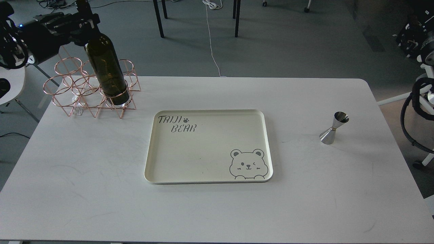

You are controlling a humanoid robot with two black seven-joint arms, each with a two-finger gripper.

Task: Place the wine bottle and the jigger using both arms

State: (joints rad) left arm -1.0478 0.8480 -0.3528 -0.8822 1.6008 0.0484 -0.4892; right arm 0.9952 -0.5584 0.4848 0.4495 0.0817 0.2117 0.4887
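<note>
The dark olive-green wine bottle [106, 71] stands nearly upright, its base down inside a front ring of the copper wire rack [73, 88] at the table's back left. My left gripper [83, 22] is shut on the bottle's neck, reaching in from the upper left. The shiny silver jigger [334, 128] stands upright on the table at the right, alone. My right arm shows as black cables [412, 112] at the right edge; its gripper is partly in view at the top right corner.
A cream tray [152, 145] with a bear drawing and "TAIJI BEAR" lettering lies at the table's middle. The white table [84, 189] has rounded corners. Chair legs and a cable lie on the floor beyond.
</note>
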